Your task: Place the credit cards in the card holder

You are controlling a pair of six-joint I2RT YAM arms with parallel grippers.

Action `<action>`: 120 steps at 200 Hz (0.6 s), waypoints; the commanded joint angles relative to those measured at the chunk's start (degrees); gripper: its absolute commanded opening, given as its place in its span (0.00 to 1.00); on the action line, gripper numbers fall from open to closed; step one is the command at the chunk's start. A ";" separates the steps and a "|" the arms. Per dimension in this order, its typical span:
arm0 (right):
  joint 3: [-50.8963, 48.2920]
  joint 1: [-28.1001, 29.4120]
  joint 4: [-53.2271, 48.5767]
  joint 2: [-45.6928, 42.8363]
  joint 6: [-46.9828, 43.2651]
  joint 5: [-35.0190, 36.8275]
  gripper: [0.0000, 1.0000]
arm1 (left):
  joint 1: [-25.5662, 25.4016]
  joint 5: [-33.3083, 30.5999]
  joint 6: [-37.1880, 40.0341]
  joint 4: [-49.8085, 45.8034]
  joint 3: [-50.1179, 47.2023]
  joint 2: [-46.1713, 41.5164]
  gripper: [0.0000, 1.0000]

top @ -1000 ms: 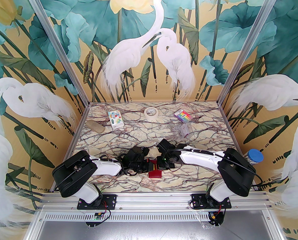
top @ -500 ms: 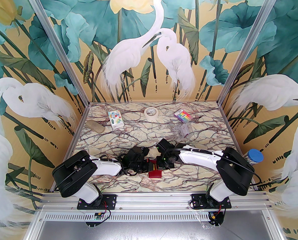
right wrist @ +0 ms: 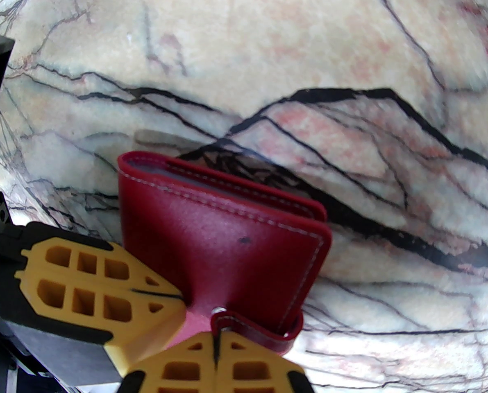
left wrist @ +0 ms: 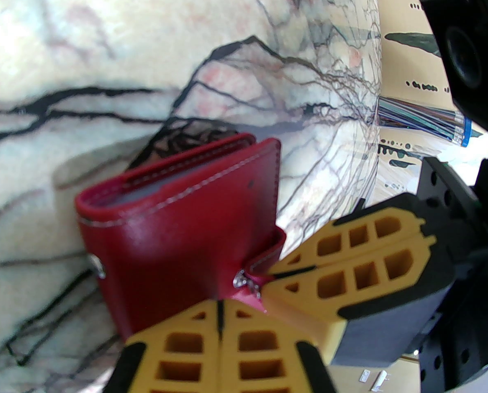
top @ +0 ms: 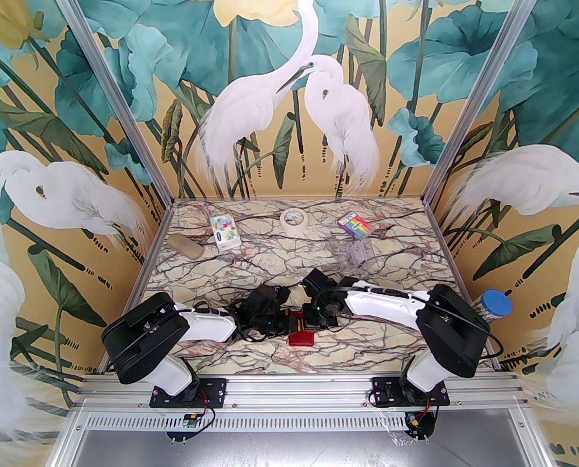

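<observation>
- Top external: card holder (top: 302, 337) lies on the worktop (top: 250, 260), between the left claw (top: 284, 323) and the right claw (top: 313, 320) and touching both. How far either claw is open cannot be told here.
- Left wrist: left claw (left wrist: 220, 305) fully closed, pinching the card holder (left wrist: 178, 227) at the edge just ahead of its tips. Right claw (left wrist: 274, 274), just beside it, is closed on the snap tab (left wrist: 248, 278). A pale grey edge between the covers is taken to be the credit cards (left wrist: 145, 193).
- Right wrist: right claw (right wrist: 216, 338) closed on the loose snap tab (right wrist: 223, 315). Left claw (right wrist: 178, 297), at its side, is closed with its tips against the pink inner flap. The grey edge (right wrist: 178, 174) lies inside the fold, ahead of both.
- Progress, by judgement: late — cards seem seated. Left to do: fasten the tab, release. Whether more cards wait elsewhere cannot be told.
- Against the earlier frames: the right arm's elbow has drawn leftward and its claw sits closer to the left claw — holder and left arm unmoved.
</observation>
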 commanded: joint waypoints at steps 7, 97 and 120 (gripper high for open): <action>0.84 1.00 1.27 2.53 -1.13 0.48 0.00 | -0.35 -2.87 0.06 -2.85 -0.37 2.21 0.00; 2.20 1.25 0.22 4.04 -0.67 0.96 0.00 | -0.36 -2.78 0.15 -2.66 -0.49 2.19 0.00; 2.54 1.17 0.02 4.19 -0.48 1.30 0.00 | -0.34 -2.74 0.17 -2.58 -0.48 2.28 0.00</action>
